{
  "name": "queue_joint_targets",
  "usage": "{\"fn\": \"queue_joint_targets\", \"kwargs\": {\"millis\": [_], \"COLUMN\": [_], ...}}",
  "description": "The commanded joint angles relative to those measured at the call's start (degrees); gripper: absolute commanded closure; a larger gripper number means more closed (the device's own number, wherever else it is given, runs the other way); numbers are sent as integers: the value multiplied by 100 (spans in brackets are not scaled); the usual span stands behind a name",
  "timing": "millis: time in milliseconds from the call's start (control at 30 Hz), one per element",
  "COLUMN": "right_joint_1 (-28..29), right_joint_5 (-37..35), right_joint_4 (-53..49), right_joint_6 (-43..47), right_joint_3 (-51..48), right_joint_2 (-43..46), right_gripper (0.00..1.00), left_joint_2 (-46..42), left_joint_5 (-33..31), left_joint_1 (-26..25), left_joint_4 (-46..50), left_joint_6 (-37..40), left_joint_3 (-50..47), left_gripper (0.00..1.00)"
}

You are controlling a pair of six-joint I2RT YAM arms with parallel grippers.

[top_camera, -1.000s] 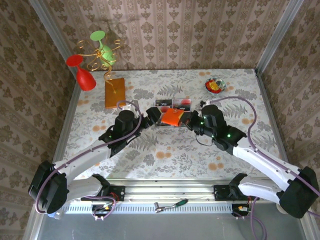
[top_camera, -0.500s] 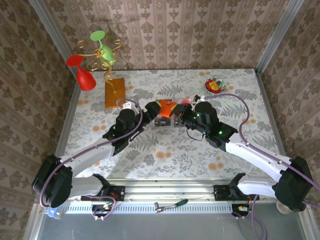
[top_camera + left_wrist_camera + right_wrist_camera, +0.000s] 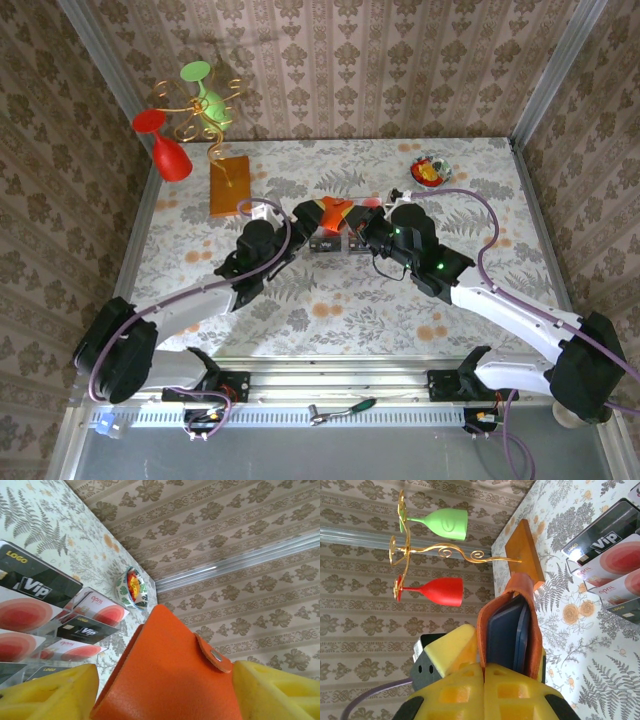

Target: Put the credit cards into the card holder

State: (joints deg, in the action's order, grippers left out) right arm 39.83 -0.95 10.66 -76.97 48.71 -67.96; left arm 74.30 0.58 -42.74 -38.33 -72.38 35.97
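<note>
The orange card holder (image 3: 333, 210) hangs above the table between both grippers. My right gripper (image 3: 484, 666) is shut on one orange flap of the card holder (image 3: 509, 625), whose grey-blue inside gapes open upward. My left gripper (image 3: 165, 695) has its yellow pads against both sides of the card holder (image 3: 170, 670); one of its fingers (image 3: 451, 650) shows beside the flap. The credit cards (image 3: 37, 582), red and black, stand in rows in a clear rack just under the holder. They also show in the right wrist view as credit cards (image 3: 612, 545) and from above as credit cards (image 3: 372, 204).
An orange-brown block (image 3: 229, 185) with a gold wire carrying a red glass (image 3: 165, 150) and a green glass (image 3: 205, 92) stands back left. A small colourful bowl (image 3: 428, 172) sits back right. Patterned walls close in the table on three sides.
The right gripper has carried the card holder away from the bases, over the cards. The left gripper's jaws have narrowed onto it. The right gripper has stayed shut.
</note>
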Motion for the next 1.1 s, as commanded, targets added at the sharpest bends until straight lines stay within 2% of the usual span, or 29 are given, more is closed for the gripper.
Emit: {"fn": "queue_joint_targets", "kwargs": {"millis": [0,67,333,500,533,600,633,667,800,933,1000,1067], "right_joint_1": [51,51,51,59,58,42,25,16,-138,-318,-310,-303], "right_joint_5": [-156,-177,-180,-44,-9,50,39,-3,-211,-505,-549,-253], "right_joint_4": [288,279,285,260,136,-315,-699,-1201,-2763,-3630,-3842,-3739], "right_joint_6": [-116,-125,-178,-161,-91,202,457,739,1745,3041,3676,4297], "right_joint_3": [-93,-124,-282,-310,-297,-229,-177,-112,37,356,553,636], "right_joint_2": [2,28,75,42,61,182,288,382,744,782,668,569], "right_gripper": [100,100,100,100,93,67,59,53,45,23,23,26], "left_joint_2": [109,104,22,92,110,132,137,123,102,120,120,95], "left_joint_5": [-58,-121,-249,-252,-223,-105,4,155,904,1907,2314,2691], "left_joint_1": [-57,-80,-94,-84,-77,-34,0,34,215,528,670,831], "left_joint_4": [-637,-718,-742,-862,-870,-867,-859,-797,-194,759,1163,1405], "left_joint_6": [-189,-184,-75,-45,-27,21,71,149,741,1563,1911,2147], "left_joint_3": [-8,-28,-49,-92,-90,-114,-131,-151,-96,110,208,244], "left_gripper": [32,35,60,79,83,94,100,100,100,100,100,100]}}
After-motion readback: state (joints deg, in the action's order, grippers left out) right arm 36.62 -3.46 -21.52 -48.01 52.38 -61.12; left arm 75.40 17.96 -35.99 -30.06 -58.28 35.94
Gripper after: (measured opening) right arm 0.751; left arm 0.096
